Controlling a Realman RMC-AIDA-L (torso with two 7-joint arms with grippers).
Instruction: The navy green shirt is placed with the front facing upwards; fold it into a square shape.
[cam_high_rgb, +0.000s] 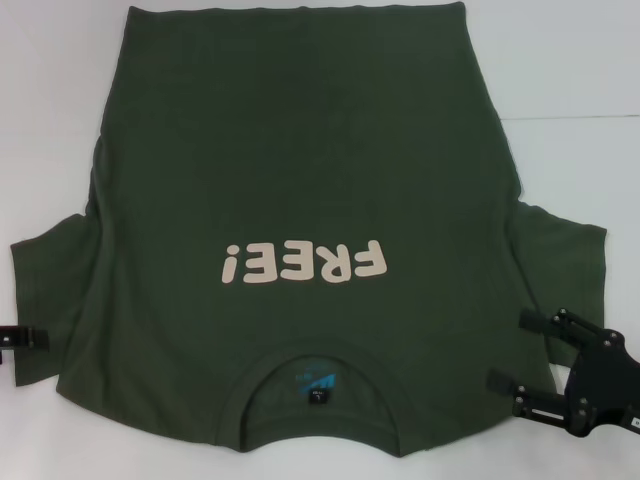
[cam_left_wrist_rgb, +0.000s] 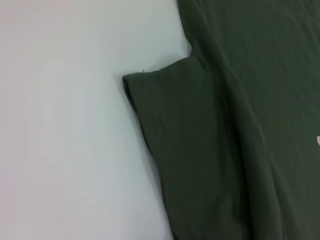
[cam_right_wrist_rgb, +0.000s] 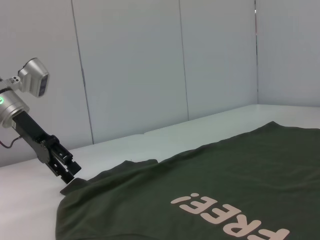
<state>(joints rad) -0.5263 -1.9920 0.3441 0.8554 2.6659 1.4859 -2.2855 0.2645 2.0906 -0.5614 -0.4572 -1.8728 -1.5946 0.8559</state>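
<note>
The shirt (cam_high_rgb: 300, 200) lies flat on the white table (cam_high_rgb: 570, 90), front up, collar (cam_high_rgb: 317, 385) nearest the robot and hem farthest away. The cream "FREE!" print (cam_high_rgb: 302, 262) reads upside down from the head camera, and a blue neck label (cam_high_rgb: 315, 380) shows inside the collar; its wording is too small to read.

Near the robot's right, the right gripper (cam_high_rgb: 508, 350) is held raised beside the shoulder and right sleeve (cam_high_rgb: 565, 270), its two black fingers (cam_high_rgb: 545, 322) spread apart and pointing toward the cloth. One fingertip overlaps the sleeve's edge in the head view; whether any cloth lies between the fingers cannot be made out. The gripper's body is cut off by the frame corner.

On the robot's left, only a sliver of the left gripper (cam_high_rgb: 25, 338) shows at the frame edge, at the tip of the left sleeve (cam_high_rgb: 50, 290). The right wrist view shows this gripper (cam_right_wrist_rgb: 67, 175) from across the shirt, its tip down at the sleeve corner, but whether it is spread or pinching cannot be told. The left wrist view shows only that sleeve (cam_left_wrist_rgb: 185, 150), part of the shirt's body and bare table, none of its own fingers.

Farther off, the body of the shirt narrows toward the hem (cam_high_rgb: 300, 10), which reaches the top of the head view. Grey wall panels (cam_right_wrist_rgb: 150, 65) stand beyond the table.
</note>
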